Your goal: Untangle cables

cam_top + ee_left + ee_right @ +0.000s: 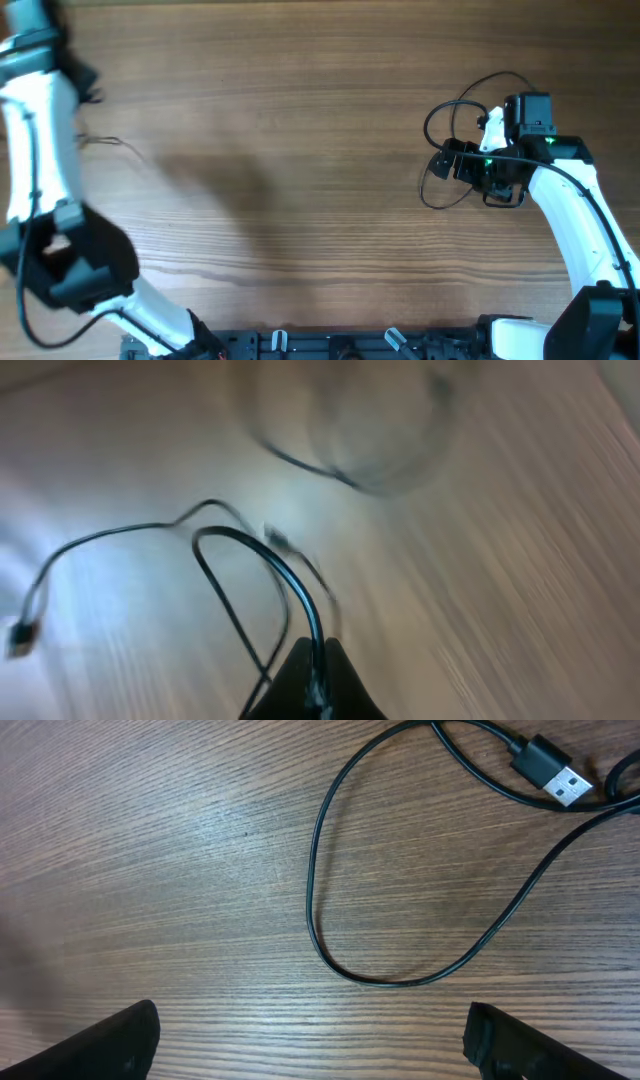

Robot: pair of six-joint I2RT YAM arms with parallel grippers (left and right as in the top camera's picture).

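Separation seems mostly done, as I judge it — the cables lie in two groups, well apart on the surface (300, 110). Your left hand (315, 660) is closed on a black cable (297, 585) at the far left side; the loop goes up from the fingers and bends back down. A thinner cord (110, 532) with a small plug end runs beside this loop. The wrist view is blurred, so I cannot tell if the two cross or are one cable. Your right hand (310, 1020) is open, fingers wide apart, holding nothing. Below it the second cable (312, 895) rests in a loose loop, with its USB plug (555, 777) free at the side. In the overhead view this cable makes a few loops beside the hand — these are not yet opened. What is left for you, I think: check the left bundle, then lay each cable out alone.
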